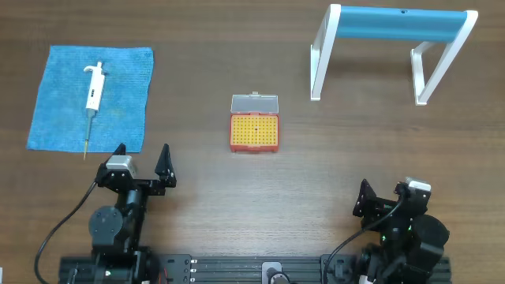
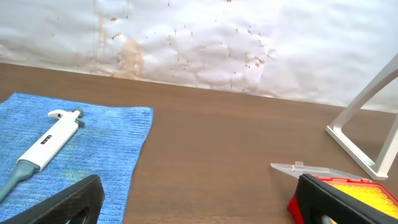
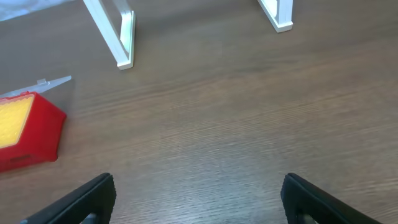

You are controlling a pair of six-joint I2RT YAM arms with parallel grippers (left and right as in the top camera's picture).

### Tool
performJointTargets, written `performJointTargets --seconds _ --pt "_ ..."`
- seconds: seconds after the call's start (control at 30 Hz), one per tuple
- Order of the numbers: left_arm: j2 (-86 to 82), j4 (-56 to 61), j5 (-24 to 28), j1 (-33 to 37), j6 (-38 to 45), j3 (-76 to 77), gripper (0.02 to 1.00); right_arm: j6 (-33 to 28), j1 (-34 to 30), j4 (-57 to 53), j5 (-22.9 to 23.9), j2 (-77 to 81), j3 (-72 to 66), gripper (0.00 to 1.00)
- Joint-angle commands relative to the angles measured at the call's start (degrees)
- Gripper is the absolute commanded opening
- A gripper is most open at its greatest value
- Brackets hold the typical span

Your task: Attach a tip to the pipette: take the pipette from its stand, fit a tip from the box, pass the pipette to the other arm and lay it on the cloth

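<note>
One pipette (image 1: 94,88) lies on one blue cloth (image 1: 130,75), thin end reaching past the cloth's near edge, near the left gripper (image 1: 143,151) at about its 11 o'clock, with a strip of tabletop (image 1: 260,205) and the cloth's edge between them. There are two grippers, left and right (image 1: 386,192), both spread wide and holding nothing. One red tip box (image 1: 255,132), lid open, sits at the left gripper's 2 o'clock, and one stand (image 1: 394,24) is well apart at the right gripper's 12 o'clock.
</note>
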Motion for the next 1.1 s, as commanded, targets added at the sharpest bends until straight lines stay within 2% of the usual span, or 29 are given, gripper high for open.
performJointTargets --seconds 0.03,0.27,0.33,0.4,0.47,0.53,0.73,0.9,0.97,1.1 --pt "-0.6 0.3 0.7 -0.2 1.1 -0.5 0.996 0.4 -0.4 0.2 0.5 -0.5 -0.4 0.858" --pt "-0.6 0.3 0.7 -0.2 1.1 -0.5 0.996 0.4 -0.4 0.2 0.5 -0.5 -0.4 0.858" --pt "-0.6 0.3 0.7 -0.2 1.1 -0.5 0.996 -2.4 -0.4 0.2 3.1 -0.6 -0.4 0.858" --pt "-0.6 0.3 0.7 -0.2 1.1 -0.5 0.996 -2.3 -0.3 1.4 1.5 -0.6 -0.6 0.858" --pt "-0.6 0.3 0.7 -0.2 1.1 -0.5 0.996 -2.4 0.8 6.6 -1.0 -0.6 -2.3 0.858" --pt "-0.6 0.3 0.7 -0.2 1.1 -0.5 0.996 -2.4 4.8 18.2 -2.2 -0.6 -6.7 0.858" --pt "-0.6 0.3 0.7 -0.2 1.1 -0.5 0.996 -5.4 16.5 51.7 -2.1 -0.6 -22.0 0.855" --pt "-0.6 0.3 0.7 -0.2 1.1 -0.5 0.996 -12.6 18.7 53.9 -0.8 -0.6 -22.0 0.858" --pt "-0.6 0.3 0.7 -0.2 1.1 -0.5 0.993 -16.3 19.1 51.2 0.3 -0.6 -22.0 0.858" --pt "-0.6 0.3 0.7 -0.2 1.1 -0.5 0.993 -16.3 19.7 49.8 11.2 -0.5 -22.0 0.858"
